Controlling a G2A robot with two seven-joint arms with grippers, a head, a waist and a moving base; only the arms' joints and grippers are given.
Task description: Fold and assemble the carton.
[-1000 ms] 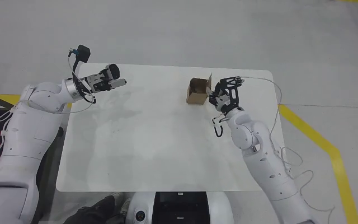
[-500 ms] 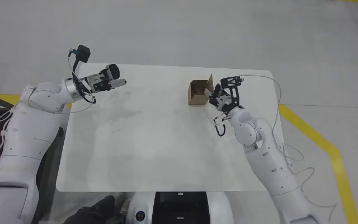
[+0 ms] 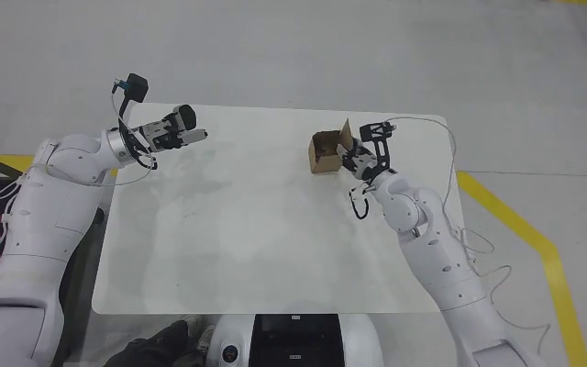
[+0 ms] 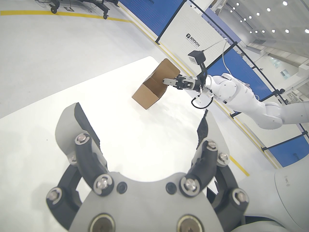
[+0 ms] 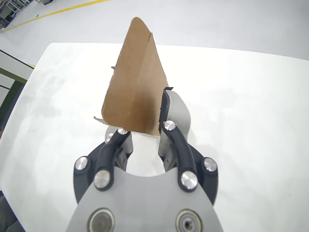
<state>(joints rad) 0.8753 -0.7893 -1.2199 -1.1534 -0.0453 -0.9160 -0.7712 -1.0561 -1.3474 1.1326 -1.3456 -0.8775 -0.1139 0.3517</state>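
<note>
A small brown carton (image 3: 326,151) stands open-topped on the white table (image 3: 257,239) at the far right, one flap raised. My right gripper (image 3: 350,156) is closing on that raised flap (image 5: 136,83) at the carton's right side; the left wrist view shows the same carton (image 4: 154,88) tilted slightly, with the right gripper (image 4: 169,82) closing on its wall. One right finger (image 5: 166,105) presses the flap's outer face, while the other is hidden behind the cardboard. My left gripper (image 3: 197,136) hangs over the table's far left corner, open and empty (image 4: 142,121).
A yellow floor line (image 3: 514,216) runs past the table's right side. The table's far edge (image 3: 303,108) lies just behind the carton. Blue and white partition panels (image 4: 193,32) stand in the room behind.
The right gripper has come down slightly, and the carton has turned and tipped a little with it. The left arm has not moved.
</note>
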